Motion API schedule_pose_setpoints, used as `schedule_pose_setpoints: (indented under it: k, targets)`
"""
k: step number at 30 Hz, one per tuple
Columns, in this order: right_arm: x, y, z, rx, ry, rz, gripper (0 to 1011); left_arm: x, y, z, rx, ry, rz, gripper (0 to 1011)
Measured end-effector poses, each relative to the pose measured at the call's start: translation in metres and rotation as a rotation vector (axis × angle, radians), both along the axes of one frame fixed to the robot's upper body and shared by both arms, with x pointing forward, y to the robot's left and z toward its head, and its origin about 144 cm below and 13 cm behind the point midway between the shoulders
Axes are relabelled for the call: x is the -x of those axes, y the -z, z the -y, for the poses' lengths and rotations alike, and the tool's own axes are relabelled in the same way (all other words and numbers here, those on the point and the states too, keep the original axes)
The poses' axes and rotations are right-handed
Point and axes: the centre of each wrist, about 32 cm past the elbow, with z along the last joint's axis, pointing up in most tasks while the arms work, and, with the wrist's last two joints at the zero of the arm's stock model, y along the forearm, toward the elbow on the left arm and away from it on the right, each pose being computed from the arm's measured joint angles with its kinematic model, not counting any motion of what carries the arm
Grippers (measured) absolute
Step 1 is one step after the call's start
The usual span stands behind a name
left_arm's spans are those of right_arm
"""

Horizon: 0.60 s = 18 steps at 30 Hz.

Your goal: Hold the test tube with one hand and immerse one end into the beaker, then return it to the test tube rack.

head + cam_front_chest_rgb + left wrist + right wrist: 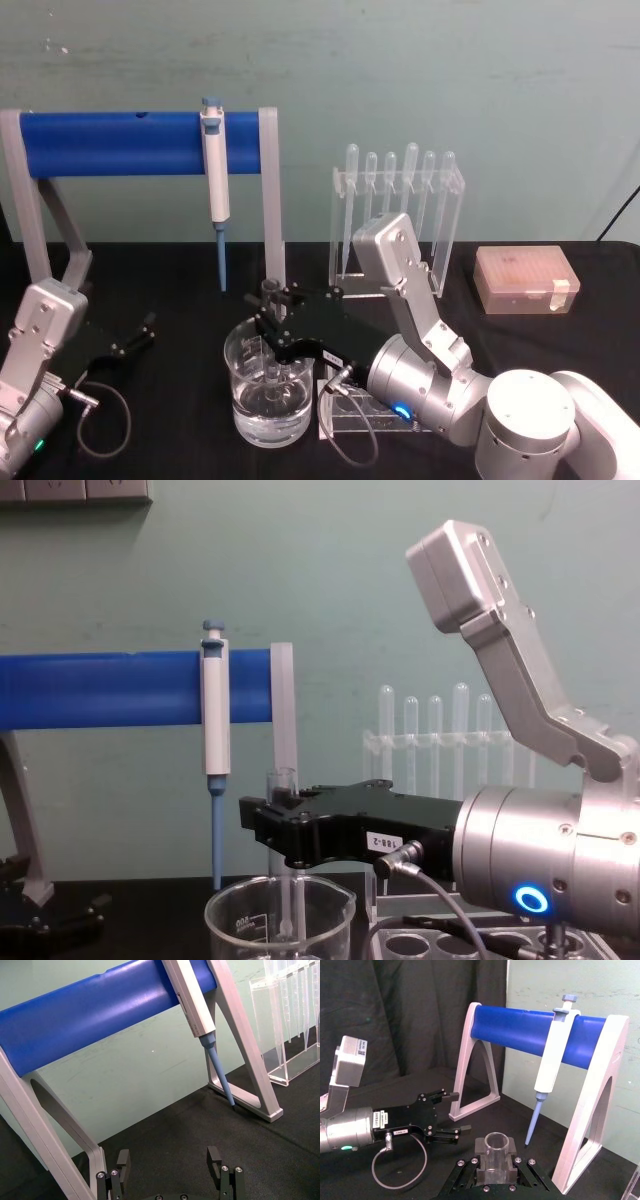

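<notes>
My right gripper (275, 305) is shut on the test tube (270, 288), holding it upright over the beaker (245, 355). The tube's open rim (282, 777) sticks up above the black jaws, and its lower part (290, 915) hangs inside the beaker (235, 920). The beaker holds clear liquid low down; I cannot tell whether the tube's end touches it. In the right wrist view the tube's rim (496, 1146) sits between the fingers of my right gripper (495, 1162). My left gripper (135, 340) rests open at the table's left, well clear of the beaker; its own view shows the left gripper (169, 1160) with nothing in it.
A blue-barred stand (140, 145) with a white-and-blue pipettor (215, 170) hanging from it rises just behind the beaker. A clear rack of several bulb pipettes (400, 200) stands behind my right arm. An orange lidded box (525, 280) lies at the right. A clear tube rack (480, 945) sits under my right wrist.
</notes>
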Motion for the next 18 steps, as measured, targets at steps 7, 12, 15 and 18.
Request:
schedule_pose_setpoints:
  k: [7, 12, 15, 18]
  targets:
    - [0.0000, 0.0000, 0.0000, 0.000, 0.000, 0.000, 225, 0.0000, 0.0000, 0.0000, 0.000, 0.000, 0.000, 1000]
    - [0.0000, 0.0000, 0.0000, 0.000, 0.000, 0.000, 225, 0.0000, 0.0000, 0.0000, 0.000, 0.000, 0.000, 1000]
    - [0.0000, 0.0000, 0.0000, 0.000, 0.000, 0.000, 225, 0.0000, 0.0000, 0.0000, 0.000, 0.000, 0.000, 1000]
    - [0.0000, 0.0000, 0.0000, 0.000, 0.000, 0.000, 225, 0.0000, 0.0000, 0.0000, 0.000, 0.000, 0.000, 1000]
